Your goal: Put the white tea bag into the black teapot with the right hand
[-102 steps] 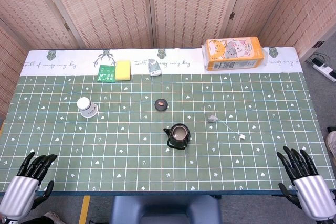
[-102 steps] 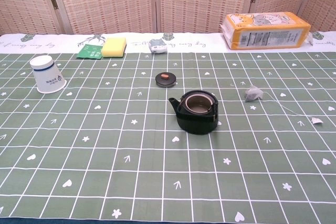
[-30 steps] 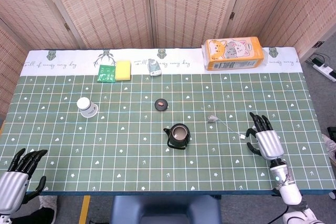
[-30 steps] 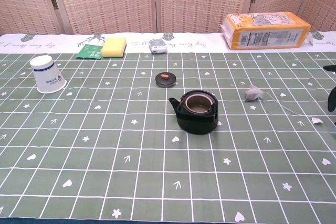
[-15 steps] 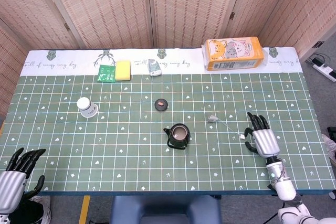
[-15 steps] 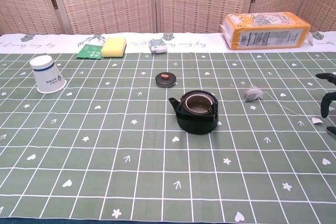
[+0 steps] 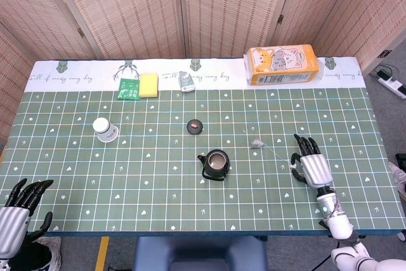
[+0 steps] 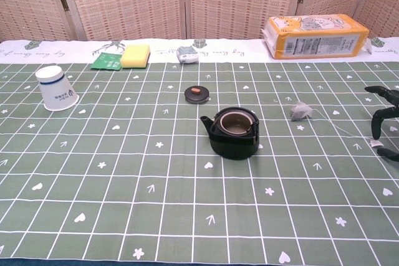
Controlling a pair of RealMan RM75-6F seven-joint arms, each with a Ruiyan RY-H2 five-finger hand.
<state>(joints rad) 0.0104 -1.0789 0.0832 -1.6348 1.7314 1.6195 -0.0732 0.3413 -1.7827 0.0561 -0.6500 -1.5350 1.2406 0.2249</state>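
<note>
The white tea bag [image 7: 256, 143] [image 8: 301, 112] lies on the green cloth right of the black teapot [image 7: 216, 164] [image 8: 234, 131]. Its thin string runs right to a small paper tag [image 7: 294, 165] [image 8: 376, 144]. The teapot stands upright with its top uncovered. My right hand [image 7: 309, 163] [image 8: 380, 119] rests at the tag with fingers spread, holding nothing, well right of the bag itself. My left hand [image 7: 16, 211] rests off the front left table corner, fingers apart and empty; the chest view does not show it.
The teapot lid [image 7: 195, 126] [image 8: 196, 95] lies behind the pot. A white paper cup [image 7: 104, 129] stands upside down at the left. A yellow sponge [image 7: 148, 84], green packet [image 7: 129, 88], small grey packet [image 7: 186, 81] and orange carton [image 7: 282, 64] line the back edge.
My right hand has come forward from the front right corner and slid left until its fingers reach the tea bag's tag. The left hand has moved slightly left. The tea bag and teapot have not moved.
</note>
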